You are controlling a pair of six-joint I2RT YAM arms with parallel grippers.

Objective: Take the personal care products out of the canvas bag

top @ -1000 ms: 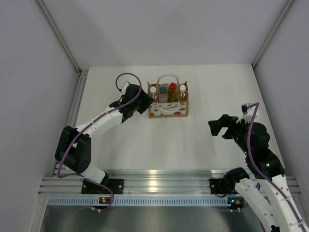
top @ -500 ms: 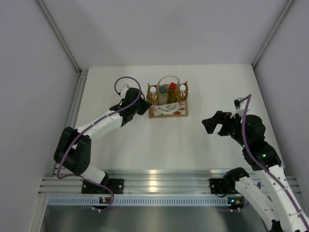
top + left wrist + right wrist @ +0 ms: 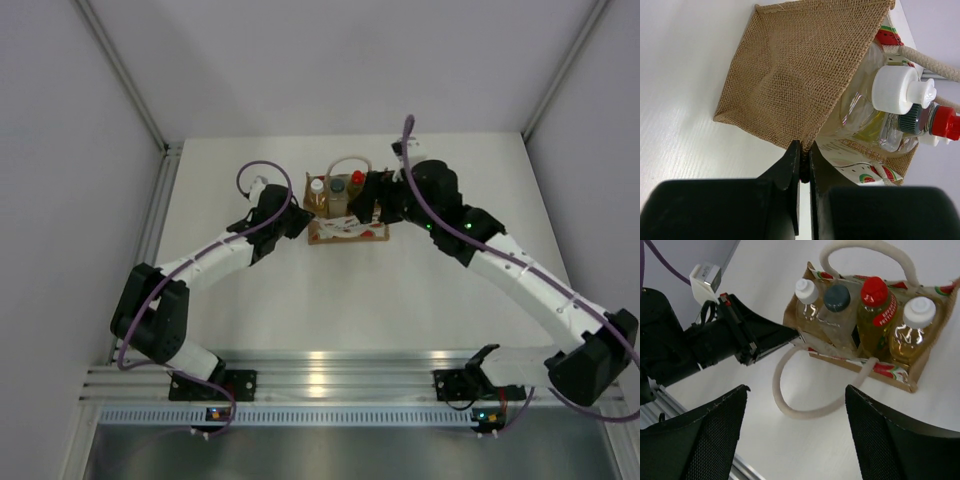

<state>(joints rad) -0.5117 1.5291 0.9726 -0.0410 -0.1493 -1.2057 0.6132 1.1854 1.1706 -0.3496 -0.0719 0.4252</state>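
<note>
The canvas bag (image 3: 345,230) stands at the back middle of the table with personal care products upright inside. From above they show as a white-capped amber bottle (image 3: 806,290), a grey-capped pale bottle (image 3: 836,297), a red-capped yellow bottle (image 3: 874,290) and a second white-capped amber bottle (image 3: 920,311). My left gripper (image 3: 804,152) is shut on the bag's left side seam (image 3: 812,135); it also shows as my left gripper (image 3: 300,222) and my left gripper (image 3: 790,335). My right gripper (image 3: 796,395) hovers open above the bag's front, nothing between its fingers. Seen from the top camera, my right gripper (image 3: 375,200) covers the bag's right end.
One whitish handle (image 3: 805,407) of the bag lies looped on the white table in front of it; the other handle (image 3: 870,247) arches up behind the bottles. Grey walls close the table at the back and sides. An aluminium rail (image 3: 330,375) runs along the near edge.
My left gripper closed on the bag's left edge and stayed there. My right arm swung from the right side of the table to above the bag, its jaws narrowing a little.
</note>
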